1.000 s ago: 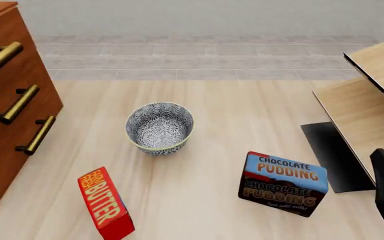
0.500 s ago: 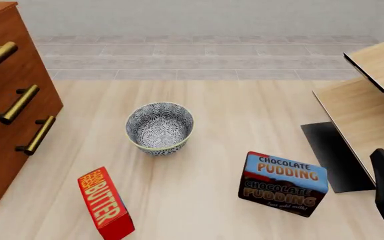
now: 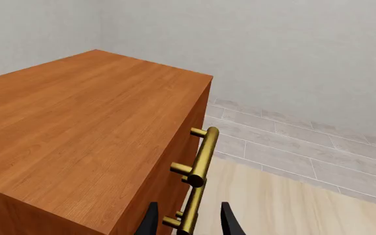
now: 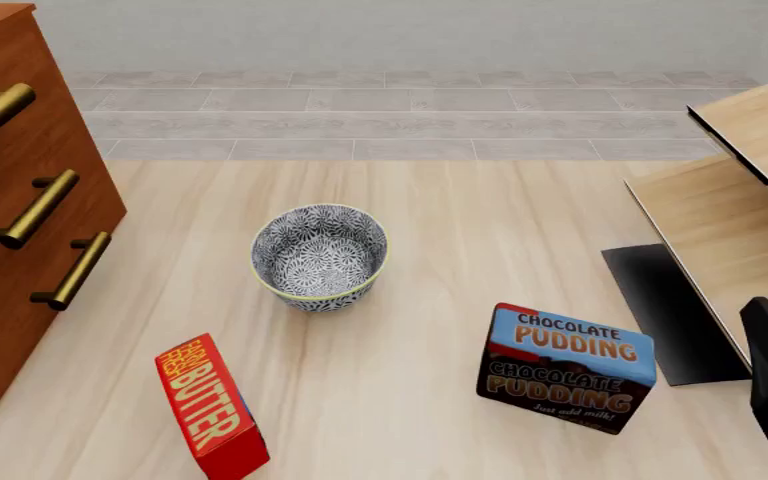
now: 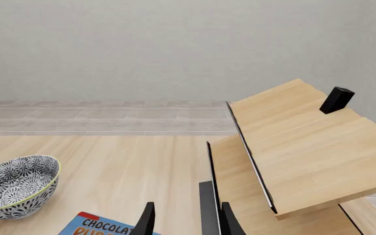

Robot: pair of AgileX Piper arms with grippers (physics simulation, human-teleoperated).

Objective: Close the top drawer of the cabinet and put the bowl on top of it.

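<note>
Since a second ago the top drawer (image 4: 11,90) has slid shut into the cabinet (image 4: 24,250), its handle (image 3: 199,169) running front to back. Left fingers (image 3: 150,223) straddle that handle, apart. Bowl (image 4: 319,256) sits upright right of the cabinet; right fingers (image 5: 146,223) are apart, empty.

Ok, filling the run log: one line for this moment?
top drawer: shut | bowl: on table, untouched | left gripper: open, astride handle | right gripper: open, idle

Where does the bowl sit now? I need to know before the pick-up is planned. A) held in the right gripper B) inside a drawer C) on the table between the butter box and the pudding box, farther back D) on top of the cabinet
C: the bowl stands on the table, beyond the butter box and the pudding box, with neither gripper touching it.
</note>
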